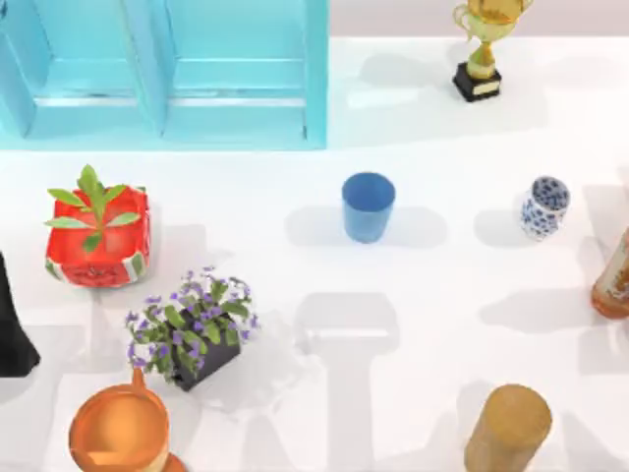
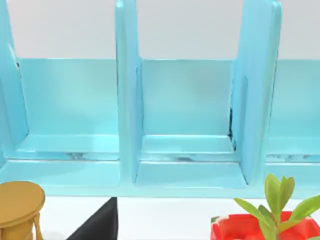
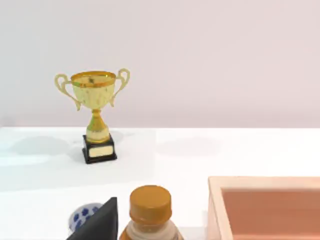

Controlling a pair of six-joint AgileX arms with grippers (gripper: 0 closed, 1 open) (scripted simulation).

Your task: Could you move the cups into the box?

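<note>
Gripper state I cannot tell for either arm: neither hand has reached the work area. Both cups stand upright on the counter [image 1: 432,324]: the blue cup [image 1: 368,206] at centre frame, the patterned cup [image 1: 543,207] at right, well apart. Turquoise, the box [image 1: 167,123] fills the upper left. Best approach, I judge: descend vertically over one rim, keeping clear of the trophy [image 1: 479,49].

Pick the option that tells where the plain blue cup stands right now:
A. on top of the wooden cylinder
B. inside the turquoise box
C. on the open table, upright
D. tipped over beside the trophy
C: the blue cup stands upright on the white table, apart from the turquoise box.
</note>
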